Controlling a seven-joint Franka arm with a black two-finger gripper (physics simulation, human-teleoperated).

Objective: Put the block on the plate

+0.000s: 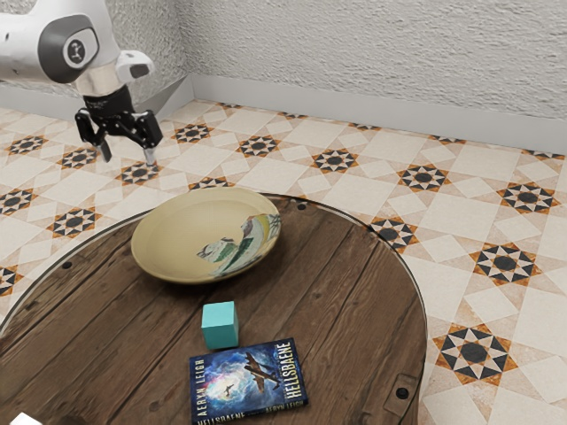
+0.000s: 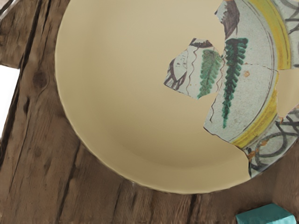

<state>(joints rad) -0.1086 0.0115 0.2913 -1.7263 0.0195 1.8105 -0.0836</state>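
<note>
Evidently empty, black two-finger gripper (image 1: 128,157) at exterior view's far left; fingers well apart, presumably for taking the plate; teal cube (image 1: 219,326) on brown wooden table (image 1: 354,292), near side of round cream ceramic plate (image 1: 177,237).

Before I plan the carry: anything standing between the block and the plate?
Nothing visible does: only a bare strip of table separates the block from the plate. The book lies on the block's other side. The plate's rim looks raised.
</note>
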